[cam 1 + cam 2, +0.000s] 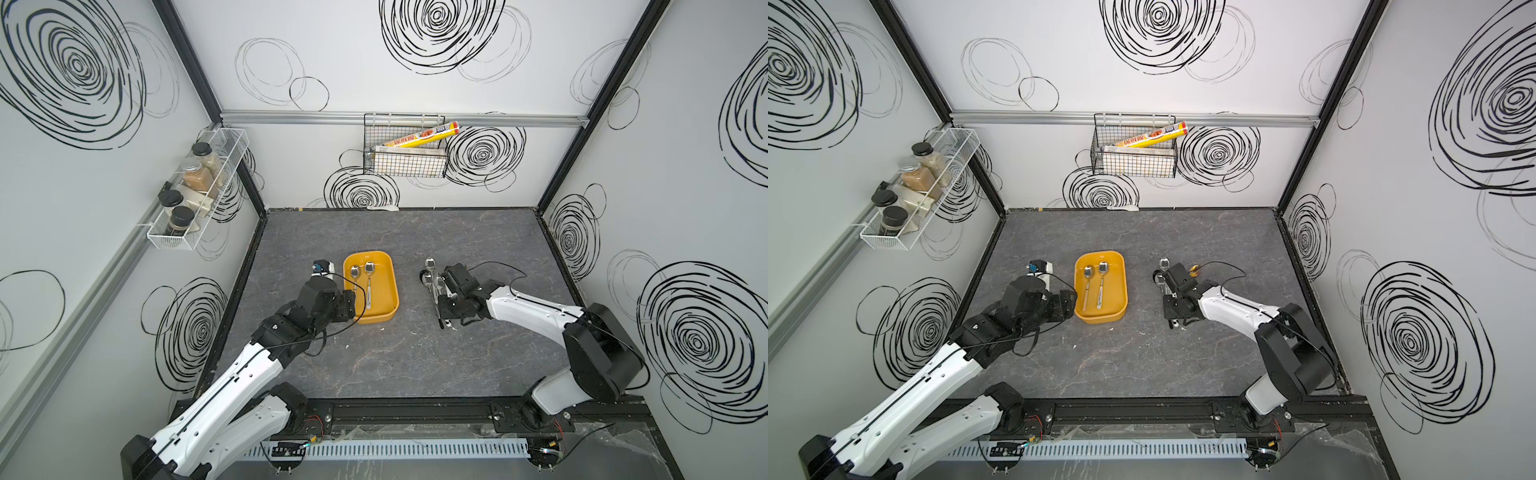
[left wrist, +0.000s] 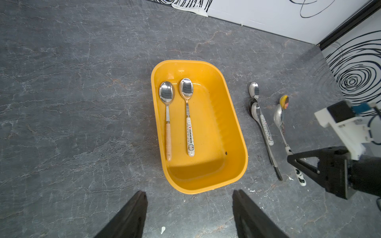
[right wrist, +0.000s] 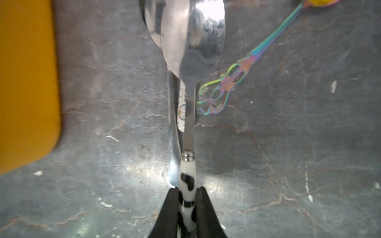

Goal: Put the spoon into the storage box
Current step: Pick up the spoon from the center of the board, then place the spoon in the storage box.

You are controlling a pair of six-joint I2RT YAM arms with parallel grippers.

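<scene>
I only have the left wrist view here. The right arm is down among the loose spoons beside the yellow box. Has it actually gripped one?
Observer: Yes. The right wrist view shows the right gripper shut on the cow-patterned spoon, by its black-and-white handle.
Reviewer: And where is the left gripper?
Observer: In a top view the left gripper sits at the near left corner of the storage box, holding nothing.
</scene>
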